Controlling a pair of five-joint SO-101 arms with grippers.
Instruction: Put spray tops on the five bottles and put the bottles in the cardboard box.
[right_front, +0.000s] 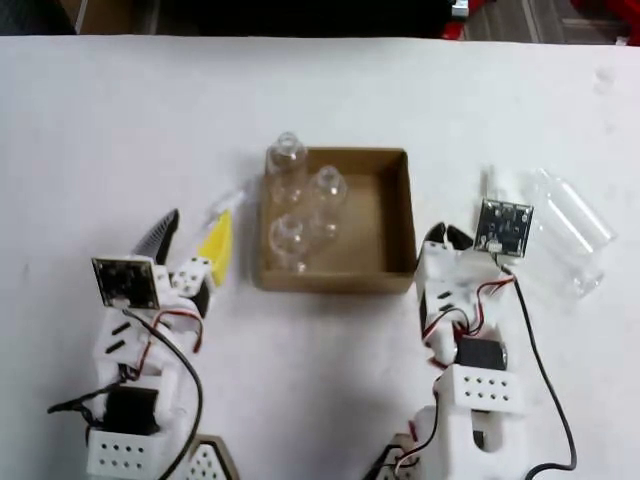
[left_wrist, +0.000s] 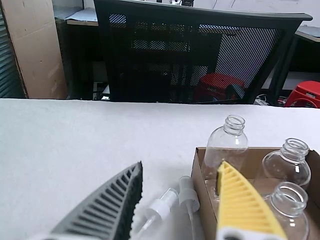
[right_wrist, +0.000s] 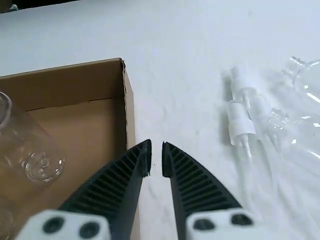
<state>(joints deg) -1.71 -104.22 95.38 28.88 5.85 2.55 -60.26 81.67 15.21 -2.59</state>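
The cardboard box (right_front: 400, 215) sits mid-table with three clear, topless bottles (right_front: 327, 188) standing inside it, also seen as bottles (left_wrist: 290, 162) in the left wrist view. My left gripper (right_front: 200, 215) rests left of the box, open, grey and yellow fingers spread. Two white spray tops (left_wrist: 170, 200) lie on the table between its fingers (left_wrist: 110, 205). My right gripper (right_front: 445, 236) sits at the box's right wall, its black fingers (right_wrist: 192, 185) shut to a thin slit with nothing in it. Two more bottles (right_front: 572, 230) lie on their sides to the right, beside spray tops (right_wrist: 237, 122).
The white table (right_front: 120, 120) stretches bare to the left and behind the box. A black mesh chair (left_wrist: 200, 55) and red stools stand beyond the far edge. The box's right wall (right_wrist: 127, 100) runs close beside my right gripper.
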